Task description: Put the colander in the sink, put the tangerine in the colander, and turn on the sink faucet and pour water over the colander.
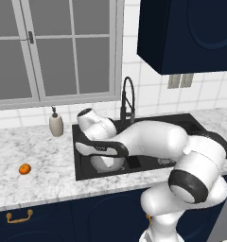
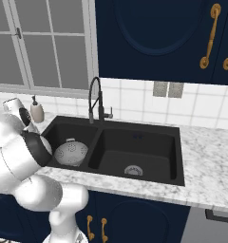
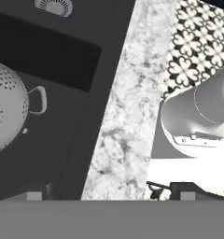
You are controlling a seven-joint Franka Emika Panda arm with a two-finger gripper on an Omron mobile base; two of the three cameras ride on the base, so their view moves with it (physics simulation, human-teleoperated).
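tangerine (image 1: 24, 168) on marble counter (image 1: 39, 156), well left of sink (image 2: 175, 142). soap dispenser (image 1: 56, 124) by window. colander (image 2: 71, 153) upright in left basin, beside faucet (image 2: 95, 99). gripper (image 3: 107, 193) above front rim, jaws spread wide, empty.

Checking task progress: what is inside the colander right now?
The colander in the sink looks empty; the arm hides part of its bowl. The tangerine lies on the counter.
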